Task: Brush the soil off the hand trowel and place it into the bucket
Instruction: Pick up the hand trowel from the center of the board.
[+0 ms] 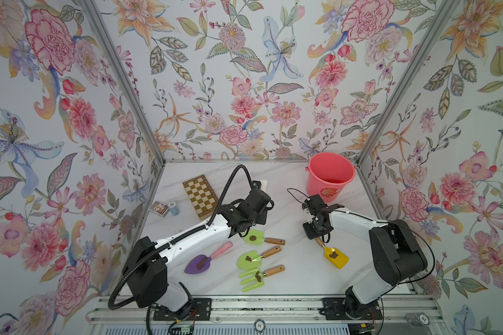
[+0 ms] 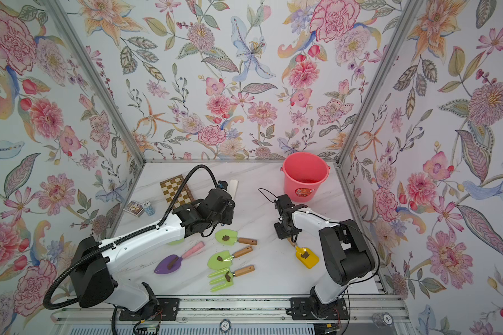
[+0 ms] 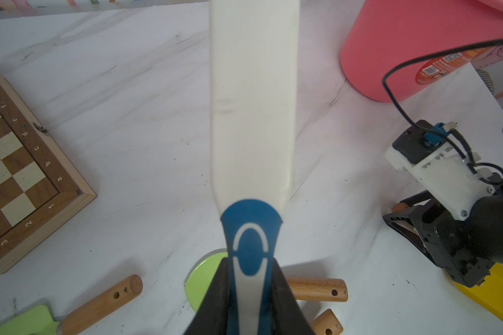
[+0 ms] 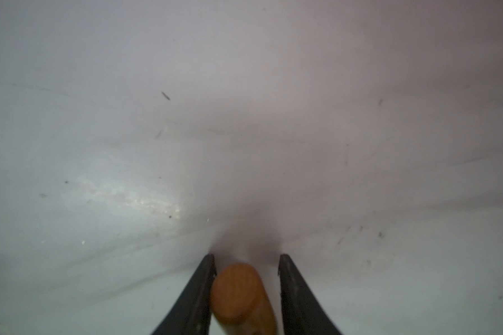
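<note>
A yellow hand trowel (image 1: 336, 256) (image 2: 307, 256) lies on the white table with a lump of soil (image 1: 333, 255) on its blade. My right gripper (image 4: 246, 258) reaches down over its wooden handle (image 4: 235, 293). The jaws stand on either side of the handle: one finger touches it and a gap shows at the other. My left gripper (image 3: 250, 264) is shut on the blue handle of a white-bristled brush (image 3: 253, 101), held above the table's middle. The coral-pink bucket (image 1: 320, 185) (image 2: 298, 185) stands upright at the back right.
Two green trowels (image 1: 253, 237) (image 1: 249, 259), a green fork (image 1: 253, 278) and a purple trowel (image 1: 199, 263), each with soil on it, lie in the middle front. A chessboard (image 1: 200, 196), a small card box (image 1: 159, 208) and a stack of chips (image 1: 172, 207) sit at the back left.
</note>
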Tool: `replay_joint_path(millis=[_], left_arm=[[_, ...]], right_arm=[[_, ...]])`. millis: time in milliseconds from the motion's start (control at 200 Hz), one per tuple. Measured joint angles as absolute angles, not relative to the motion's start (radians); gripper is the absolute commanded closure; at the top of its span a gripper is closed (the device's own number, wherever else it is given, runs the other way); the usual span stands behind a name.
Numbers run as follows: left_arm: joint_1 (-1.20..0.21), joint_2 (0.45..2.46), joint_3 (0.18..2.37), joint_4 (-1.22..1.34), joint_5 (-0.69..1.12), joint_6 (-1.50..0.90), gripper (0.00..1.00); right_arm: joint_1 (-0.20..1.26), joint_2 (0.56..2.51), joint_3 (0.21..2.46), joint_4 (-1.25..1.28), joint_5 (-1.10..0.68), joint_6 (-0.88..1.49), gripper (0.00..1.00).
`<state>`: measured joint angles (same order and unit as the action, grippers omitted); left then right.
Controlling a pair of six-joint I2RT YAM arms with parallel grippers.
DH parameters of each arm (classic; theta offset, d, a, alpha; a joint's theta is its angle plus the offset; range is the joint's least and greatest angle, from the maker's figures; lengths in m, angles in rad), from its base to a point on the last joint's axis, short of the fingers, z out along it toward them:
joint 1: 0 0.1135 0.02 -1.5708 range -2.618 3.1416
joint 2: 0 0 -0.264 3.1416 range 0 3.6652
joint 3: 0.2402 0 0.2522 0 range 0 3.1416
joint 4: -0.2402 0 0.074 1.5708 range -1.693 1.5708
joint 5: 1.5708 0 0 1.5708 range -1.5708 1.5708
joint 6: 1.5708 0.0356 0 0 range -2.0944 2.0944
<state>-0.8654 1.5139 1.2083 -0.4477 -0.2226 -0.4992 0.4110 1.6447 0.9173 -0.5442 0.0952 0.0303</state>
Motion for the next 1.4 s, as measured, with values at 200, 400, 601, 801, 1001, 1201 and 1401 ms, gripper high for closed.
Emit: replay_joint_path(millis=[200,400,601,801,1001,1201,1401], left_arm=[[-0.872,1.514,1.208,-0.447,-0.231,-0.515,0.94],[-0.885,1.514,1.208,-0.448,-0.248,-0.522,0.93],[-0.890,1.514,1.194,-0.448,-0.265,-0.533,0.92],[-0.894,1.514,1.187,-0.448,-0.271,-0.548,0.92],[-0.897,1.516,1.187,-0.448,-0.274,-0.548,0.92],[-0.897,1.529,1.187,-0.448,-0.274,-0.548,0.92],[-0.898,1.534,1.187,-0.447,-0.273,-0.548,0.92]], right_arm=[[0.440,1.670,0.942,-0.537,0.115,0.018,0.69],[0.440,1.672,0.944,-0.534,0.117,0.007,0.66],[0.440,1.672,0.944,-0.535,0.117,-0.016,0.63],[0.436,1.671,0.943,-0.535,0.112,-0.023,0.66],[0.431,1.658,0.928,-0.531,0.108,-0.022,0.67],[0.425,1.658,0.927,-0.531,0.097,-0.022,0.76],[0.424,1.657,0.927,-0.533,0.095,-0.019,0.83]])
